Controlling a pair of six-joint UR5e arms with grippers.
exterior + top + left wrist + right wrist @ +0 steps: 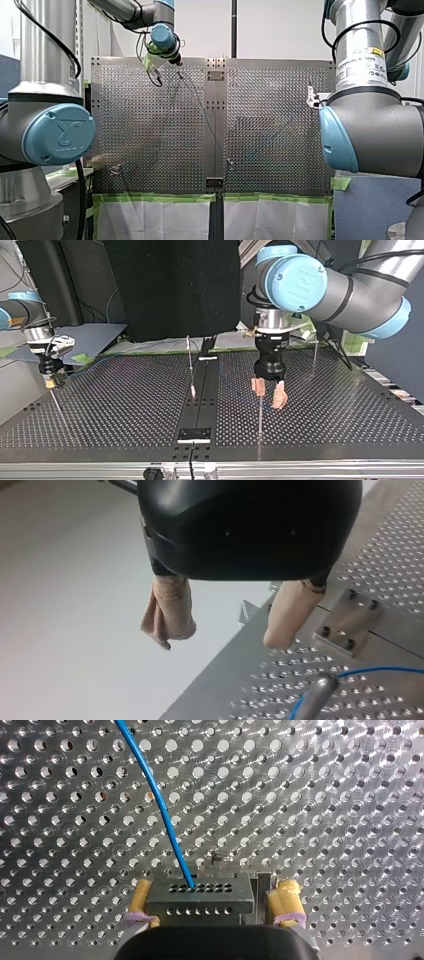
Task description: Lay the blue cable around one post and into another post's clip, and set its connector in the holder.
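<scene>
Currently the connector (197, 896) sits between the yellow pads (286, 895) of my right gripper (215, 891). The gripper looks clamped on it, though a small gap on one side makes that a judgement. The blue cable (165, 815) leaves the connector's upper row of holes and runs ahead over the counter (325, 795), out of sight. In the top view this gripper hangs at the left, above the counter, well apart from the middle strip.

Far end: the left wrist view shows the cable bending at the tip of a post (315, 696). I can't tell whether it wraps round or only touches. My left gripper (221, 640) hovers near that post, beige pads apart, nothing between them.

No clip is clear in any view, and I can't pick out the holder either. A screwed plate (347, 625) lies ahead of the left gripper, purpose unclear.

Step, my read: routing phase, with the cable at the first post and the connector in hand, not yet set down. Next, the right gripper must carry the connector so the cable is taut round the post, lead it into the clip, then go to the holder. The left gripper is probably needed to guide or pin the cable by the post. Risk: slack could let the cable slip off the post tip.
</scene>
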